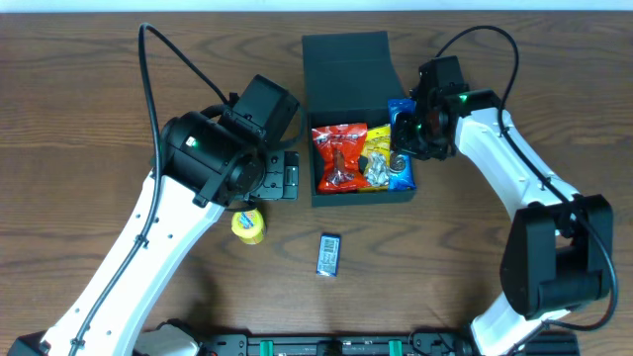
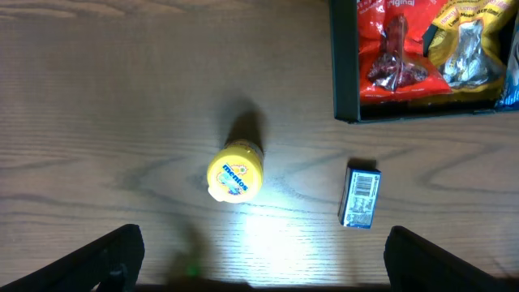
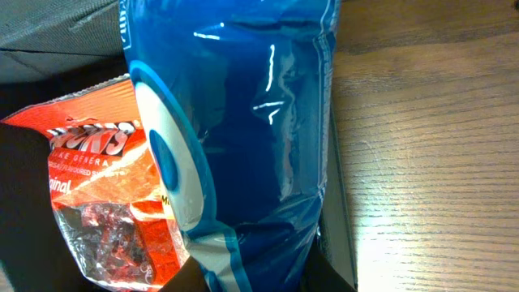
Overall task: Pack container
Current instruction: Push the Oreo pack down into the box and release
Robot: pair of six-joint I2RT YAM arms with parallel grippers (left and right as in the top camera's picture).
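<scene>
The dark teal container (image 1: 362, 197) sits at the table's back centre with its flap lid (image 1: 346, 67) standing open. Inside lie a red snack packet (image 1: 341, 155) and a yellow packet (image 1: 377, 158). My right gripper (image 1: 406, 138) is shut on a glossy blue packet (image 3: 243, 122), which hangs over the box's right side beside the yellow packet. My left gripper (image 2: 263, 264) stands open and empty above bare table, left of the box. A yellow Mentos tub (image 2: 234, 170) and a small blue box (image 2: 360, 197) lie ahead of it.
The Mentos tub (image 1: 248, 224) lies under the left arm, in front of the container's left corner. The small blue box (image 1: 329, 254) rests nearer the table's front edge. The container's front wall (image 2: 422, 113) shows at the left wrist view's top right.
</scene>
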